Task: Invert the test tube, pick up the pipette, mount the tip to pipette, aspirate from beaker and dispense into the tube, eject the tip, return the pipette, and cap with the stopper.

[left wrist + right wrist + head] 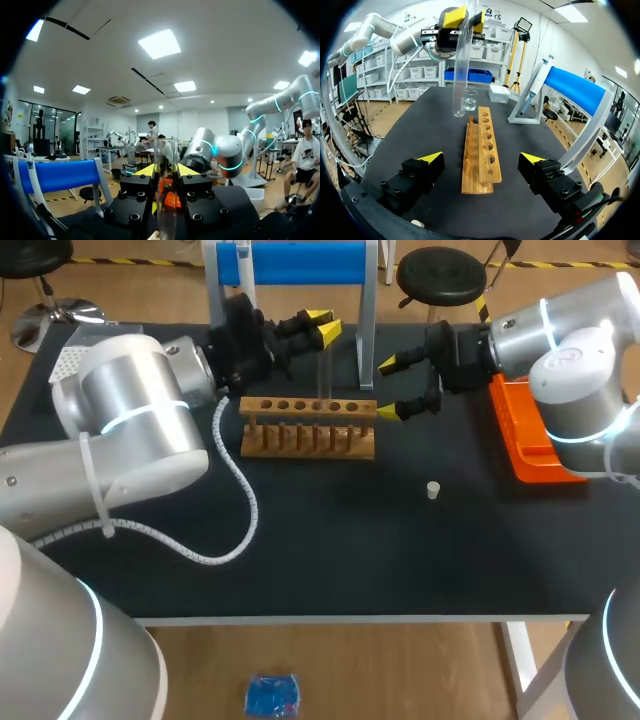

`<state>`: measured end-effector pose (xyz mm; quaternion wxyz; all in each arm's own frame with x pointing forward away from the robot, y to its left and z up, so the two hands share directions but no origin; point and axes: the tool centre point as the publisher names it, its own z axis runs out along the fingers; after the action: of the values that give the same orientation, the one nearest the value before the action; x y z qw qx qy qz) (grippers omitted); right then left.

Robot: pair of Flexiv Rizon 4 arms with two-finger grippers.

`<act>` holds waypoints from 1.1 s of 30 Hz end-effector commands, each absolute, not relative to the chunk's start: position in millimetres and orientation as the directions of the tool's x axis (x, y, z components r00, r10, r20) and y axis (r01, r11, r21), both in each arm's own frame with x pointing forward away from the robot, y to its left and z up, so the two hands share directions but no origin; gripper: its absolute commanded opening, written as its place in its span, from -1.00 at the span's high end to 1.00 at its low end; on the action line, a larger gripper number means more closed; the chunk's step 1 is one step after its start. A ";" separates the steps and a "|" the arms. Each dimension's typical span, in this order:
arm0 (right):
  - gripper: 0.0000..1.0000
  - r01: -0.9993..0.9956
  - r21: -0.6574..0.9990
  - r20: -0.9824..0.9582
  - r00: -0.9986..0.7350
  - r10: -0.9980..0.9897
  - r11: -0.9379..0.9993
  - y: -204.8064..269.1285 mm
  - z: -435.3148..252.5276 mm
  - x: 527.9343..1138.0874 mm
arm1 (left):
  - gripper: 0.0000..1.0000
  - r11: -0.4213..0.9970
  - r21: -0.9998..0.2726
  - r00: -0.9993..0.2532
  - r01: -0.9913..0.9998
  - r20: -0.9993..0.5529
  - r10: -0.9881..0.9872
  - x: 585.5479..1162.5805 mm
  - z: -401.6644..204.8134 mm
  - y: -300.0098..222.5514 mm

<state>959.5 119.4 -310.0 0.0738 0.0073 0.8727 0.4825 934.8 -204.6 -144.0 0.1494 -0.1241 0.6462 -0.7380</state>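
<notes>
- Left gripper point(322, 325) clamps both yellow tips onto the clear test tube point(325, 370) and holds it in the air by the wooden rack point(308, 426). Smooth glass in so narrow a pinch may slip or swivel when the wrist turns it over.
- Whether the tube's lower end hangs over the rack's holes or just beside them cannot be told. A descent off-line would likely strike the wood rather than enter a hole.
- Beaker point(470, 101) stands near the tube, and a wide swing risks knocking it.
- Right gripper point(392, 388) waits empty at the rack's right end with its jaws spread wide. An advance toward the tube could bring the two arms together.
- Small pale stopper point(433, 490) lies alone on the black table point(330, 570), well apart from both grippers and light enough to roll if brushed.
- The tube is long, slender, transparent, upright and apparently empty. Which end is the open one cannot be told.
</notes>
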 end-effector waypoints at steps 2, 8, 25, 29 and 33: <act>-1.00 -0.058 0.843 -0.121 -0.989 0.083 0.535 119.5 -310.0 959.9 | 1.00 -0.139 -0.987 -0.941 0.077 -0.026 -0.336 948.5 -144.0 -200.7; -1.00 -0.058 0.843 -0.121 -0.989 0.083 0.535 119.5 -310.0 959.9 | 1.00 -0.125 -0.989 -0.952 0.074 -0.033 -0.306 959.9 -144.7 -199.9; -1.00 -0.058 0.843 -0.121 -0.989 0.083 0.535 119.5 -310.0 959.9 | 1.00 -0.182 -0.981 -0.971 0.064 -0.019 -0.239 978.1 -169.1 -196.1; -1.00 -0.058 0.843 -0.121 -0.989 0.083 0.535 119.5 -310.0 959.9 | 1.00 -0.177 -0.982 -0.975 0.061 -0.020 -0.221 979.5 -170.6 -192.5; -1.00 -0.058 0.843 -0.121 -0.989 0.083 0.535 119.5 -310.0 959.9 | 1.00 -0.175 -0.983 -0.978 0.062 -0.025 -0.208 980.6 -171.1 -188.9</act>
<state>959.5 119.3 -310.0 0.0738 0.0074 0.8727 0.4825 977.4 -192.8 -170.1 0.1069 -0.0776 0.6333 -0.7626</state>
